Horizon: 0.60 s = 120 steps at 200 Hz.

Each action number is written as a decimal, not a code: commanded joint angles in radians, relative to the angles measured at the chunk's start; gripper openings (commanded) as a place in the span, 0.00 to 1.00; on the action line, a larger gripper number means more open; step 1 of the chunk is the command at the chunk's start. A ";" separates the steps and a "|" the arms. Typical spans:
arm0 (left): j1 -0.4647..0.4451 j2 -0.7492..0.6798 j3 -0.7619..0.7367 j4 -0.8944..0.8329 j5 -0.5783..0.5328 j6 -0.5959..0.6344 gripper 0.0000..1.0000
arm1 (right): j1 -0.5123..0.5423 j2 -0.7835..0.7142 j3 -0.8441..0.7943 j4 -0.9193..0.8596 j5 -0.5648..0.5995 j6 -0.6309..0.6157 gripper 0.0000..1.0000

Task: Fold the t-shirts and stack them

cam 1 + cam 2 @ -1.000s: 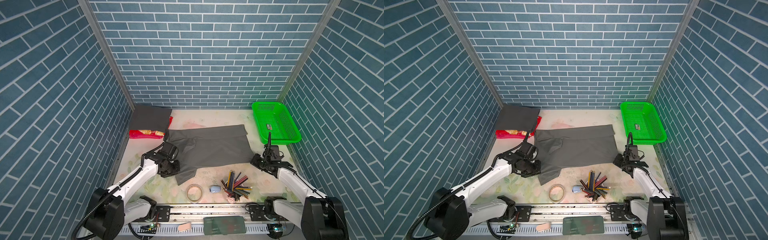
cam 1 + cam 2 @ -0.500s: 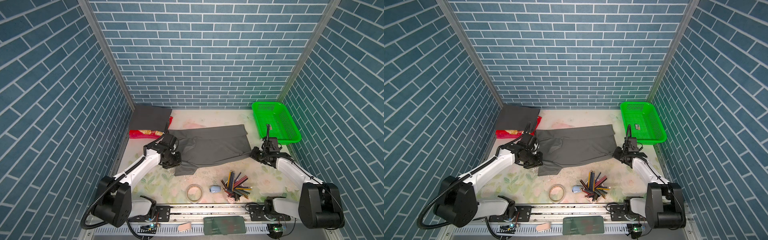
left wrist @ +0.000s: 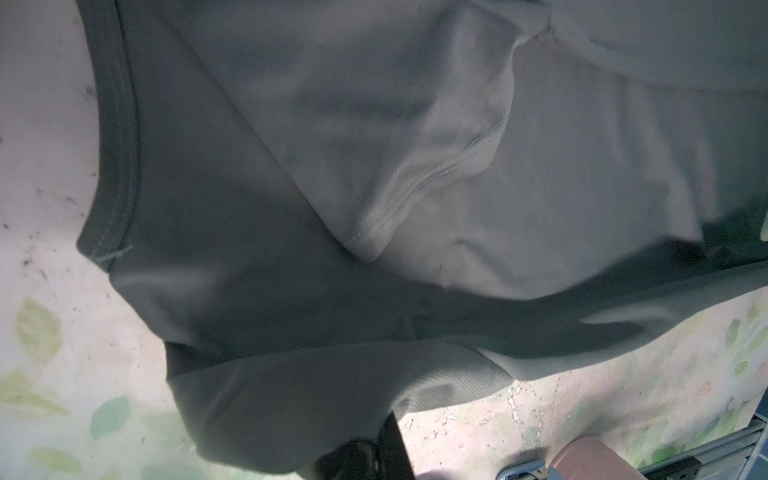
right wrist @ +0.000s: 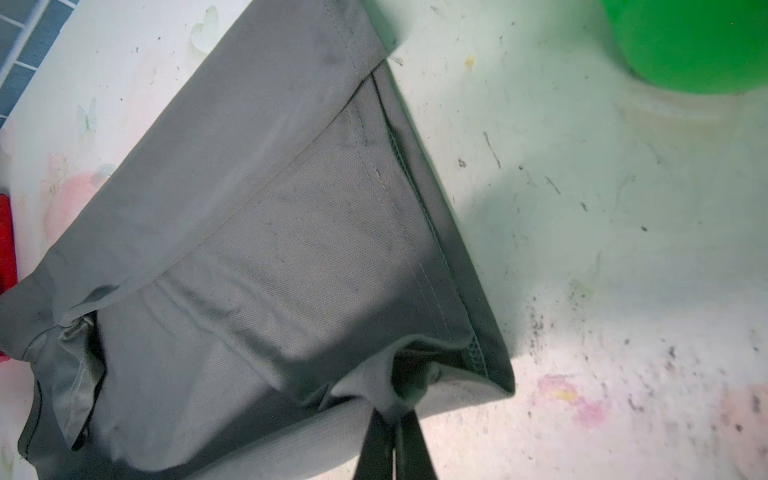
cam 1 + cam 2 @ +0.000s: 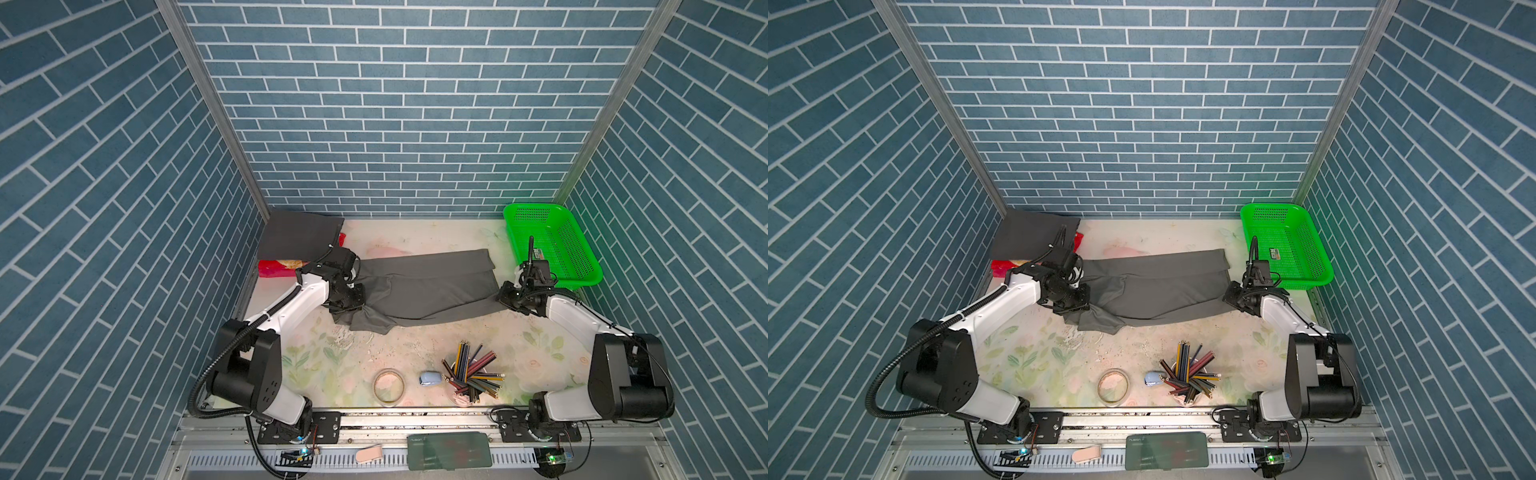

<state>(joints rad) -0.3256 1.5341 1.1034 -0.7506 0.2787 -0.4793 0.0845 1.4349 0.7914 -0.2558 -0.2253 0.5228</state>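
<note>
A mid-grey t-shirt point(image 5: 419, 286) point(image 5: 1158, 291) lies stretched across the middle of the table, partly folded lengthwise. My left gripper point(image 5: 345, 308) point(image 5: 1074, 311) is shut on its bunched left end, where a sleeve hangs down. In the left wrist view the cloth point(image 3: 374, 208) fills most of the frame and drapes over my gripper point(image 3: 374, 453). My right gripper point(image 5: 505, 297) point(image 5: 1231, 300) is shut on the hem corner at the right end point(image 4: 392, 419). A darker charcoal t-shirt point(image 5: 297, 235) point(image 5: 1034, 239) lies folded in the back left corner.
A green mesh basket point(image 5: 582, 280) stands at the back right, just beyond my right wrist. A red packet point(image 5: 276, 268) pokes out from under the charcoal shirt. Near the front are a cup of pencils point(image 5: 471, 374), a tape ring point(image 5: 388, 386) and a small blue object point(image 5: 430, 378).
Both grippers have moved toward the back wall, carrying the grey shirt's near edge with them. The shirt now looks narrower front to back, and its left sleeve hangs bunched.
</note>
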 commanded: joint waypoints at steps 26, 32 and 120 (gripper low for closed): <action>0.022 0.082 0.106 -0.051 -0.037 0.059 0.00 | 0.003 0.069 0.074 0.000 -0.002 -0.042 0.00; 0.022 0.092 0.118 -0.053 -0.041 0.063 0.00 | 0.004 0.082 0.081 0.000 -0.002 -0.044 0.00; 0.040 0.221 0.242 -0.062 -0.075 0.090 0.00 | 0.003 0.240 0.216 -0.004 0.010 -0.070 0.00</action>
<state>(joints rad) -0.2955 1.7260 1.3022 -0.7849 0.2352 -0.4129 0.0845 1.6428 0.9657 -0.2512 -0.2245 0.4889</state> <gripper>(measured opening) 0.060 0.048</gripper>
